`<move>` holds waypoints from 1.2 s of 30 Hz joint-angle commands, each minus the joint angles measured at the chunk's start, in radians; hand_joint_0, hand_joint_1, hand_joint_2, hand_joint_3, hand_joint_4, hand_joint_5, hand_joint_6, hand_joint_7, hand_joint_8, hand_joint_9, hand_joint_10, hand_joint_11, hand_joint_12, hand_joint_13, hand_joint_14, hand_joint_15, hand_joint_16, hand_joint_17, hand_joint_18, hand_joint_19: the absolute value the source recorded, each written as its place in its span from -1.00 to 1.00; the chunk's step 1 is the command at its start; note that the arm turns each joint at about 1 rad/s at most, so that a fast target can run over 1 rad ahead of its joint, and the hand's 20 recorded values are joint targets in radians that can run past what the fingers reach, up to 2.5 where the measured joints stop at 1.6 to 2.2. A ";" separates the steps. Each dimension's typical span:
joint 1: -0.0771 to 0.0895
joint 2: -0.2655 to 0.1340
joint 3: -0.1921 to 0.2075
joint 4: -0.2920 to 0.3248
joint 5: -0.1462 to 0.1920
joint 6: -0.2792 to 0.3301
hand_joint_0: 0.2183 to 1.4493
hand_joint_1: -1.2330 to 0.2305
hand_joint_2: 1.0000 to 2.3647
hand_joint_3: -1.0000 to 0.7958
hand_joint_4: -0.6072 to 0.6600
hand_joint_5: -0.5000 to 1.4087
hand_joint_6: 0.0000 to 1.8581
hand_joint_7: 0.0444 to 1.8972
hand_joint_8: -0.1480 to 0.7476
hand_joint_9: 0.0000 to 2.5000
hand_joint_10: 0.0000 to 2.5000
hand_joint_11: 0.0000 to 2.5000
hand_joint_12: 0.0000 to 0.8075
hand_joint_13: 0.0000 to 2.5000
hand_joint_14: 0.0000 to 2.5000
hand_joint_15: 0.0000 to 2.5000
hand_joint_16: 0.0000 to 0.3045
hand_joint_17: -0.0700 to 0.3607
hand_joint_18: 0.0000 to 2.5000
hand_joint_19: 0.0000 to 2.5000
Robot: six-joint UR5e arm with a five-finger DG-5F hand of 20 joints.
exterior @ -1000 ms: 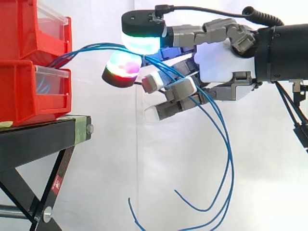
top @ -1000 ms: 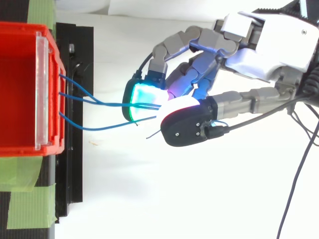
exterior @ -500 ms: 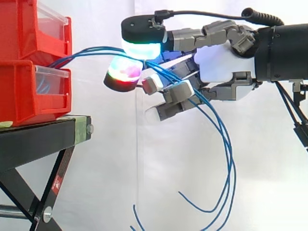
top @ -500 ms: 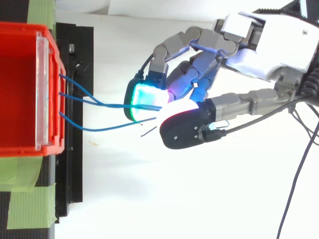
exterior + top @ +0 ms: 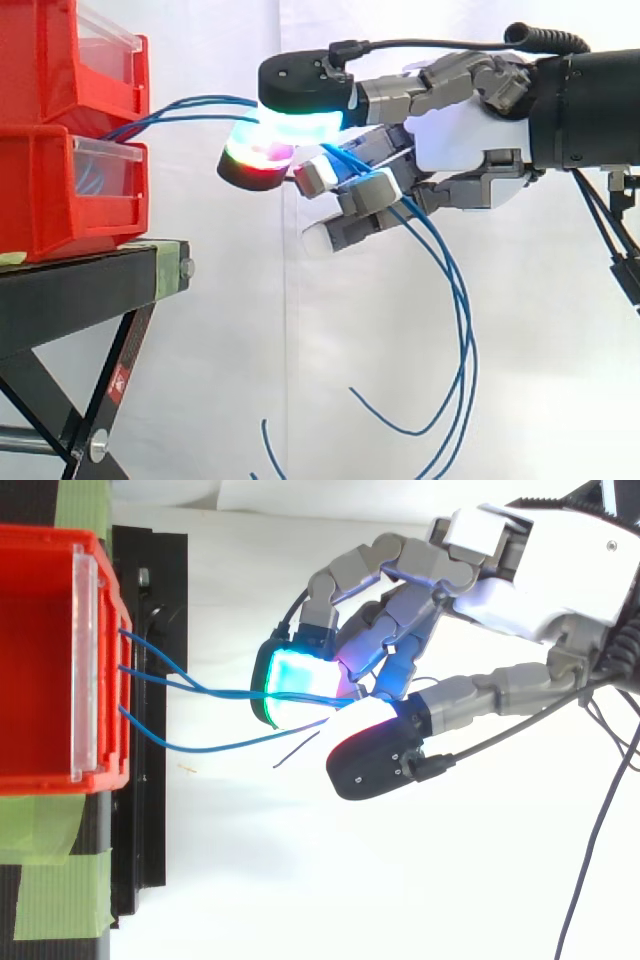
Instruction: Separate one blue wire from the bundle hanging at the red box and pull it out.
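Our arm point(image 5: 590, 110) reaches in level from the right. Our hand point(image 5: 460, 130) points left, with two glowing pads point(image 5: 300, 128) pressed together, one above the other, pinching wires point(image 5: 230, 692). The other fingers point(image 5: 345, 228) sit half-curled below them.

The side view looks level across the work from about the height of the fingers point(image 5: 350, 225). It stands close, so the hand point(image 5: 460, 130) takes much of the right side. The red bins point(image 5: 60, 190) on the black stand point(image 5: 80, 285) lie left of the fingertips, and the white curtain point(image 5: 200, 380) hangs behind them. The top view looks down from above the fingers, about as near, with the bin again to their left. Both views share the hand, the blue wires point(image 5: 215, 691) between the fingertips and the bin front, and the stand's edge.
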 commanded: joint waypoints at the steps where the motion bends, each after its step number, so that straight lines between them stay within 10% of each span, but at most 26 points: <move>1: 0.000 0.000 0.000 0.000 0.000 0.000 -0.16 -0.53 -1.00 -0.43 0.28 -0.72 0.01 -0.11 0.13 -0.18 -0.99 -0.01 -0.02 0.15 -0.98 -0.03 -0.68 -0.16 -0.38 -0.64; 13: 0.000 0.000 0.000 0.000 0.002 0.000 -0.37 -0.17 -0.99 -0.36 0.29 -0.72 -0.01 -0.10 0.13 -0.16 -0.99 -0.01 -0.01 0.16 -0.98 -0.03 -0.65 -0.11 -0.40 -0.56; 36: 0.002 0.000 0.000 0.000 0.005 0.000 -0.29 -0.38 -0.98 -0.28 0.23 -0.71 0.01 -0.10 0.13 -0.16 -0.99 0.00 0.00 0.13 -0.98 -0.04 -0.64 -0.11 -0.38 -0.58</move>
